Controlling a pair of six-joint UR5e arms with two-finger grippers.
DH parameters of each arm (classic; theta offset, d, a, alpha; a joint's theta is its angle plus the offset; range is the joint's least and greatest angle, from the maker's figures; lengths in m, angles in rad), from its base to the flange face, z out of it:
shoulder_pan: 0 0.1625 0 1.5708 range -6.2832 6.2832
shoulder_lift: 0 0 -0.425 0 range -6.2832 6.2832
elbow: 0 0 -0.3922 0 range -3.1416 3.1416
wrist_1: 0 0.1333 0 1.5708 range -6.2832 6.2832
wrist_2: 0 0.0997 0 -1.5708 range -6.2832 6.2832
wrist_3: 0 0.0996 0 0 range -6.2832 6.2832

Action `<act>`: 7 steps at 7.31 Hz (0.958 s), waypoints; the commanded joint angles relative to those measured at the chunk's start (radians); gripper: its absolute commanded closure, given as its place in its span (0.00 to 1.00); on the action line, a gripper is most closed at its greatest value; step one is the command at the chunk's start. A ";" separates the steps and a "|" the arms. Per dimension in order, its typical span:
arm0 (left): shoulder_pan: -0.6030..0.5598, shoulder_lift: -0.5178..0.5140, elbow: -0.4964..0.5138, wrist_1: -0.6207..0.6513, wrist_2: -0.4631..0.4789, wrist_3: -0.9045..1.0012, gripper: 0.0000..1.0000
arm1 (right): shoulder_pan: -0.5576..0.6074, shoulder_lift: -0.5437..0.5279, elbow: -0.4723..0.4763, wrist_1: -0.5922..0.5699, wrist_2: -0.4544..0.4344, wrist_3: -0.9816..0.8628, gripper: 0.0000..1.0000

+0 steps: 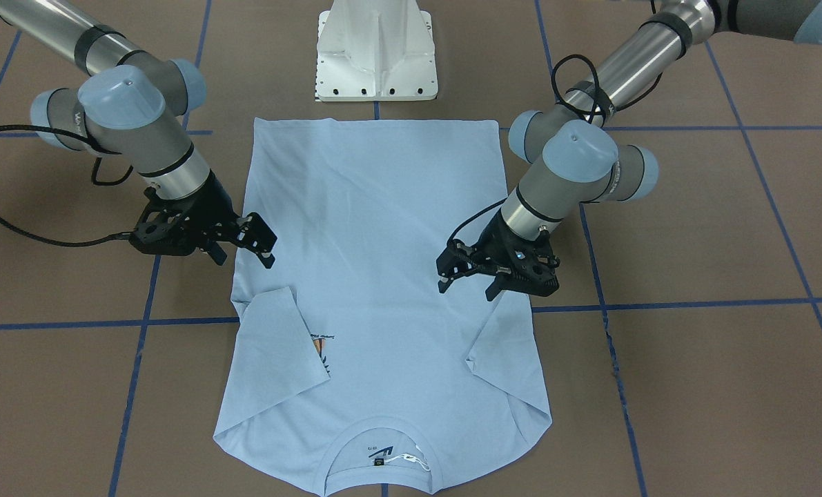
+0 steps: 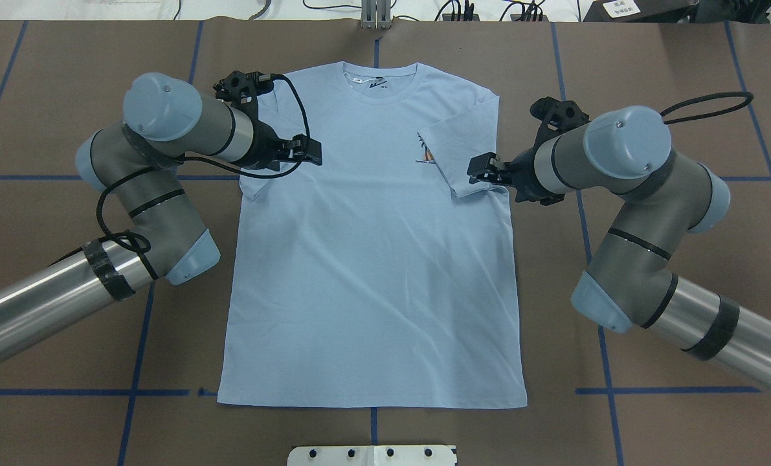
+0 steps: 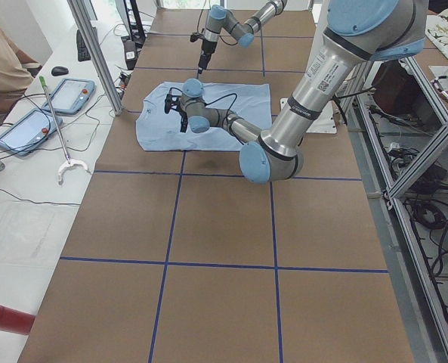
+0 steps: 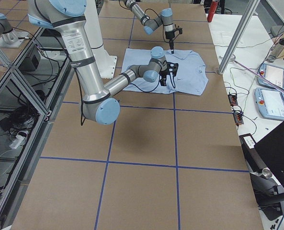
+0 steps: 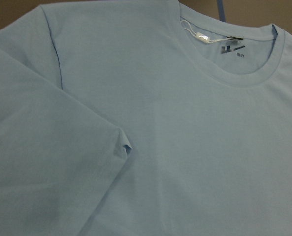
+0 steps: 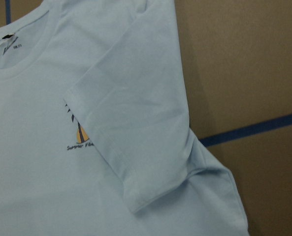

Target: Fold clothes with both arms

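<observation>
The light blue T-shirt [image 2: 372, 246] lies flat on the brown table, collar [image 2: 380, 81] away from the robot's base. Both short sleeves are folded inward onto the body. The sleeve on my right side [image 6: 136, 132] covers part of the palm-tree print [image 6: 79, 137]. The other folded sleeve [image 5: 52, 162] shows in the left wrist view. My left gripper [image 1: 466, 290] hovers open over the shirt's edge near its folded sleeve, holding nothing. My right gripper [image 1: 245, 261] also stands open and empty, just above the opposite edge by the other sleeve.
The white pedestal base [image 1: 376, 52] stands just beyond the shirt's hem. Blue tape lines [image 1: 693, 304] cross the brown table. A person [image 3: 1, 68] sits at a side table with tablets [image 3: 72, 94] past the collar end.
</observation>
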 commanded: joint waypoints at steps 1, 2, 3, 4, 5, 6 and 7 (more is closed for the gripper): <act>0.007 0.095 -0.158 0.033 -0.068 -0.016 0.08 | -0.095 -0.052 0.127 -0.067 -0.023 0.159 0.01; 0.007 0.117 -0.205 0.075 -0.070 -0.016 0.14 | -0.163 -0.076 0.219 -0.142 -0.083 0.232 0.02; 0.008 0.135 -0.218 0.098 -0.073 -0.025 0.11 | -0.228 -0.116 0.299 -0.189 -0.127 0.292 0.02; 0.008 0.138 -0.239 0.094 -0.074 -0.098 0.09 | -0.268 -0.171 0.357 -0.194 -0.160 0.316 0.02; 0.037 0.137 -0.239 0.092 -0.058 -0.138 0.02 | -0.331 -0.235 0.393 -0.195 -0.219 0.369 0.02; 0.048 0.138 -0.262 0.094 -0.056 -0.145 0.02 | -0.394 -0.263 0.402 -0.196 -0.290 0.400 0.02; 0.050 0.172 -0.314 0.103 -0.062 -0.201 0.01 | -0.446 -0.276 0.398 -0.211 -0.352 0.443 0.02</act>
